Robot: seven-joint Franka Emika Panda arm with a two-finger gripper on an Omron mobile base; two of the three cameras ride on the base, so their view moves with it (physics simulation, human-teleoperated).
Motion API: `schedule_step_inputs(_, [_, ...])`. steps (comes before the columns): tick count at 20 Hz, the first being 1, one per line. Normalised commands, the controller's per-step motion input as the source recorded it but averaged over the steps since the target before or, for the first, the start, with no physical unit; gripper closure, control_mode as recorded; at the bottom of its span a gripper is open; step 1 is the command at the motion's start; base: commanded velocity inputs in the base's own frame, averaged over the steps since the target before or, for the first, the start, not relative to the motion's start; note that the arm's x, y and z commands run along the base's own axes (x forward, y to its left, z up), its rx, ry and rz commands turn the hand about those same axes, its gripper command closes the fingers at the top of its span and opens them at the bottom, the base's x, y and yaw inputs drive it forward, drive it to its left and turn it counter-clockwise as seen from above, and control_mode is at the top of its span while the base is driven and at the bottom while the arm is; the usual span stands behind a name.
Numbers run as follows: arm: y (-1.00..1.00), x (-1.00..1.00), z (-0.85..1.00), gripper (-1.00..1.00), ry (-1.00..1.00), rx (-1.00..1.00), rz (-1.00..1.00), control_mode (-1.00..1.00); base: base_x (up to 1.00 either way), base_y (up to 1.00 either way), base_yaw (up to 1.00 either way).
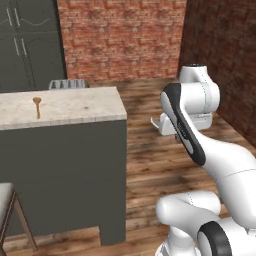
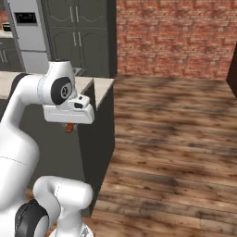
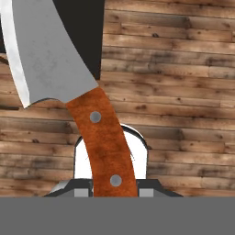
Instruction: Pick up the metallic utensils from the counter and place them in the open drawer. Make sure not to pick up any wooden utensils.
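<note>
My gripper (image 3: 114, 190) is clamped on a cleaver (image 3: 69, 78) over bare floor (image 3: 183, 92), away from the counter (image 1: 75, 107); a slip would drop it.

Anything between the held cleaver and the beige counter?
Nothing visible. The gripper is shut on the steel-bladed, brown-handled cleaver, off the end of the beige stone counter, above the wooden plank floor. A small wooden spoon lies further along the counter.

Brick wall (image 1: 120, 37), plank floor (image 2: 176, 139), perhaps stool (image 1: 7, 200)
</note>
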Motion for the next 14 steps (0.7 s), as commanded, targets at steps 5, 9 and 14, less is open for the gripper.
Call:
schedule_step_inputs(5, [0.00,0.00,0.00,1.00,0.00,0.00,0.00,1.00,0.32,-1.00,0.00])
schedule_step_inputs(9, [0.00,0.00,0.00,1.00,0.00,0.00,0.00,1.00,0.44,-0.97,0.00])
schedule_step_inputs(14, [0.00,0.00,0.00,1.00,0.00,0.00,0.00,1.00,0.93,-0.58,0.13])
